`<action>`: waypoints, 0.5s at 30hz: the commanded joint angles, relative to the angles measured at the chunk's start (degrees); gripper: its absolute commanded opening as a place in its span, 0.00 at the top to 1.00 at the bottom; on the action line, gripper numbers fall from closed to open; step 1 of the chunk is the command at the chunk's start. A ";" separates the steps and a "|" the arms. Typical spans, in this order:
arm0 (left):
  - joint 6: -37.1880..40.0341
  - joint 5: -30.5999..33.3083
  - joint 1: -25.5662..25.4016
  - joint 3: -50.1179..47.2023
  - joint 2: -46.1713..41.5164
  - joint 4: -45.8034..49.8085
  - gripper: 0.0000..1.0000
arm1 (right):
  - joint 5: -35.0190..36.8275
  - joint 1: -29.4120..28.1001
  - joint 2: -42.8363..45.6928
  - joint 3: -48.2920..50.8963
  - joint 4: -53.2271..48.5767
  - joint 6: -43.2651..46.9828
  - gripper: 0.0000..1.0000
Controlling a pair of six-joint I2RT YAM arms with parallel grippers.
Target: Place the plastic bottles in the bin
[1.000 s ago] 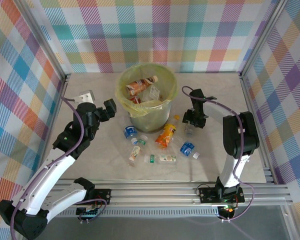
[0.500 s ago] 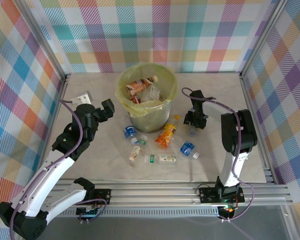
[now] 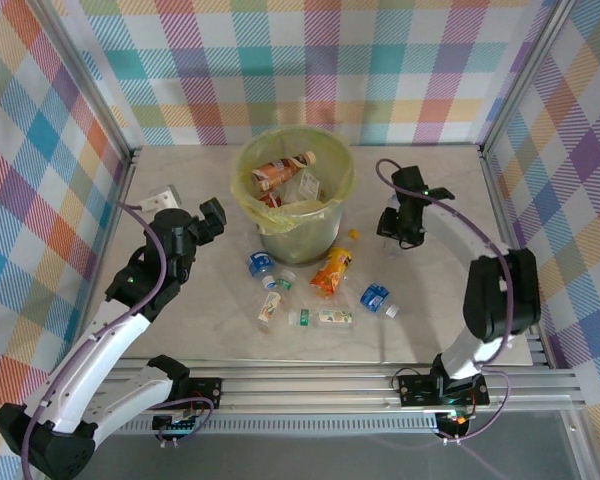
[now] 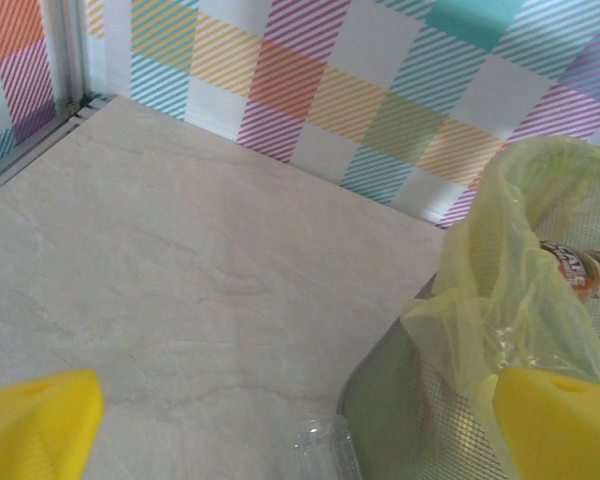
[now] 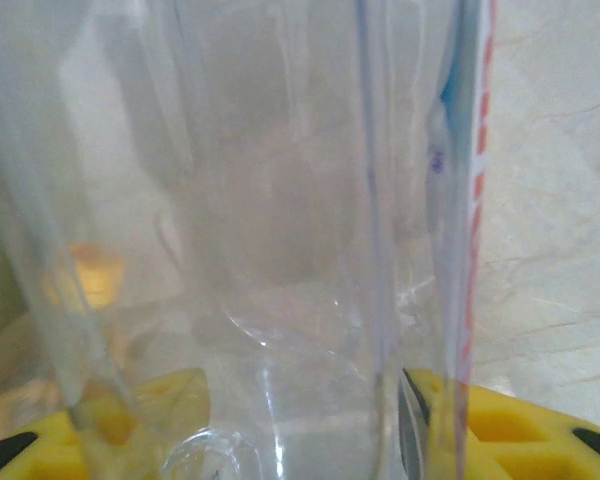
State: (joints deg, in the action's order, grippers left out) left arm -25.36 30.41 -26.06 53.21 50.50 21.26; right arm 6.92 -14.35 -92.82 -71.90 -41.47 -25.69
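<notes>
- The right arm (image 3: 485, 300) rises from its base at the lower right of the overhead view. It bends at an elbow near the right edge and reaches back toward the upper centre, with the wrist tipped downward.
- The right gripper (image 3: 396, 228) hangs just right of the bin (image 3: 332, 215), its jaws closed on a clear bottle (image 3: 386, 222).
- In the right wrist view the clear bottle (image 5: 280, 250) stands between the yellow pads (image 5: 500, 420). A red-and-blue label strip runs down its right edge.
- The left arm (image 3: 110, 320) sweeps from the lower left corner up to centre-left. The left gripper (image 3: 216, 214) is just left of the bin and points toward it.
- Its jaws are spread wide and hold nothing. In the left wrist view the yellow fingertips (image 4: 35, 425) sit in the two lower corners, with the bag-lined bin rim at the right.
- The bin stands at the upper centre of the table (image 3: 420, 330) and has bottles inside it.
- Below the bin lie an orange bottle (image 3: 332, 270), two blue-labelled bottles (image 3: 375, 296) and a green-and-white bottle (image 3: 325, 318).
</notes>
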 commanded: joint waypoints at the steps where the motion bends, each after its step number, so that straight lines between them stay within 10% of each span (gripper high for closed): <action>1: -3.05 3.18 0.84 -1.20 0.35 2.45 0.00 | -0.71 0.20 5.05 -3.15 -3.21 1.85 0.52; 15: -9.51 4.49 2.33 -1.47 5.29 6.74 0.00 | -14.00 -5.80 11.45 -20.58 -3.41 4.86 0.51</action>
State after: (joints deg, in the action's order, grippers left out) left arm -32.73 34.11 -24.56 52.62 55.35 26.65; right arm -2.57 -17.89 -80.97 -87.96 -44.71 -23.00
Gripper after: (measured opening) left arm 0.997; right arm 0.492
